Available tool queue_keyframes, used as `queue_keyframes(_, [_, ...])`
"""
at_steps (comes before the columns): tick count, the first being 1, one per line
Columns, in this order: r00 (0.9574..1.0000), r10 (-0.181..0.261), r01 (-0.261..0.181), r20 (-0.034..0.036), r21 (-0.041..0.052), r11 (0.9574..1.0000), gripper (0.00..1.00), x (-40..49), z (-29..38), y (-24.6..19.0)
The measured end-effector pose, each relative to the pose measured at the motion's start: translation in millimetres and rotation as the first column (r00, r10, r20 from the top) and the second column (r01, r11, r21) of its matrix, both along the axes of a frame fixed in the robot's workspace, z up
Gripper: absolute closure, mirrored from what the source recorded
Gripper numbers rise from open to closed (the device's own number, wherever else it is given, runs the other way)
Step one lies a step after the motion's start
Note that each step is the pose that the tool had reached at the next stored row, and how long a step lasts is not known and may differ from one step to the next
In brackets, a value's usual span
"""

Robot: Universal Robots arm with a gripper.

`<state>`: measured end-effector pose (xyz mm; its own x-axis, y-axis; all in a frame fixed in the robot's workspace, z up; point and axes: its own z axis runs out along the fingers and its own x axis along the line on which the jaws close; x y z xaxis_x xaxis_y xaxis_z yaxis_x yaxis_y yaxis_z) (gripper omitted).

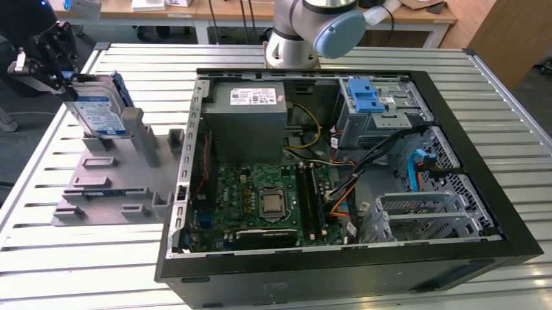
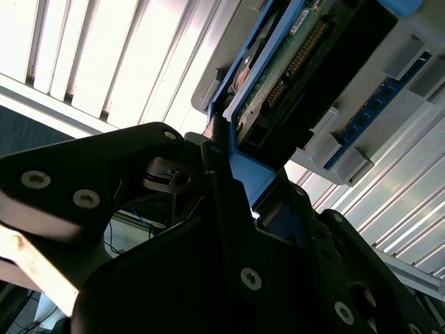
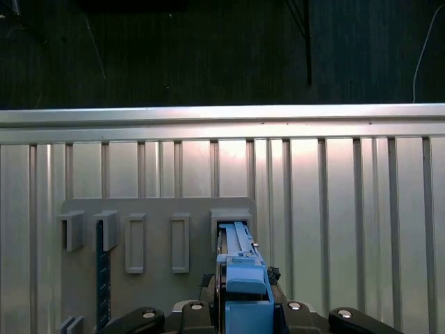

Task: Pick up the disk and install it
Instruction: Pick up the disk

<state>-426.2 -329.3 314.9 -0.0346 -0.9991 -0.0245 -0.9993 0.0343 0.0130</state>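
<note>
I see the gripper [image 1: 67, 76] pointing straight down above the grey holder [image 1: 95, 194], jaws closed tight on the disk [image 1: 99, 110], which stands on edge at the holder's end slot.

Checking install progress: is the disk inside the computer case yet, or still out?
Out. The disk stands on edge over the grey holder, on the exterior view's left of the open computer case, held by the hand.

My arm [image 1: 289, 42]: silver-grey tube sections, pale blue round cap [image 1: 340, 32] on the joint, black cable [image 1: 392, 24] alongside. My hand [image 1: 64, 74]: matte black angular plates, small silver screws [image 2: 35, 179] in the housing, showing in both wrist views.
</note>
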Motion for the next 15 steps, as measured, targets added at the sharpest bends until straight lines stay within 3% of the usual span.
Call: queue_keyframes(15, [1.0000, 0.000, 0.000, 0.0000, 0.0000, 1.0000, 0.64, 0.0, 8.7, 0.0])
